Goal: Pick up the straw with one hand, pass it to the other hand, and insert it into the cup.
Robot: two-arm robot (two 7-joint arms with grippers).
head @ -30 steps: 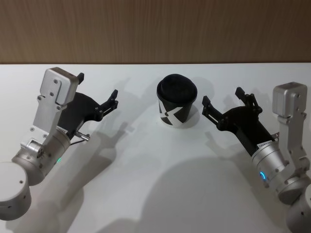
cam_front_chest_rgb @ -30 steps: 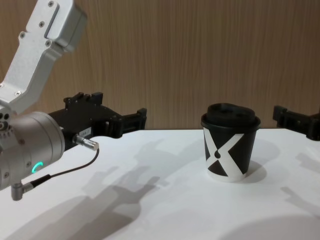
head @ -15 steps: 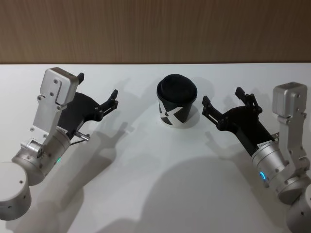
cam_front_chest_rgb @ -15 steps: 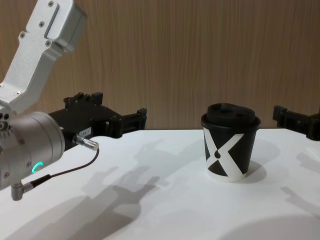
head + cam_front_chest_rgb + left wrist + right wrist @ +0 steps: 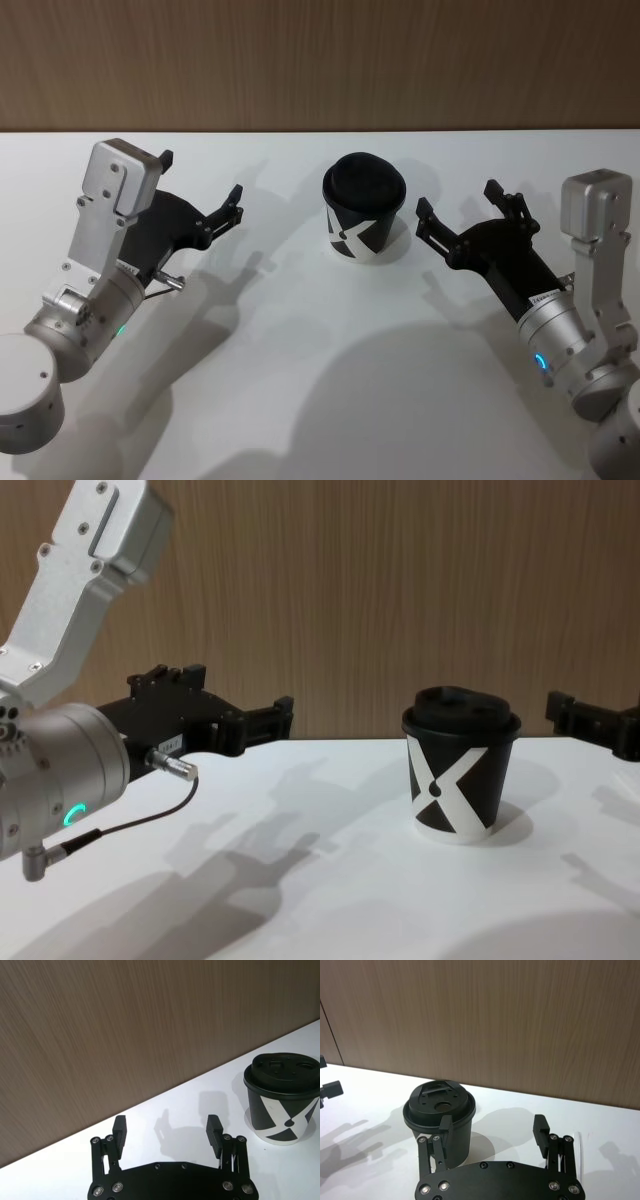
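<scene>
The only sign that can be read is a large white X on the black side of the cup, which stands between the left gripper and the right gripper, nearer to the right one. A small white sticker behind the right gripper carries print too small to read.
</scene>
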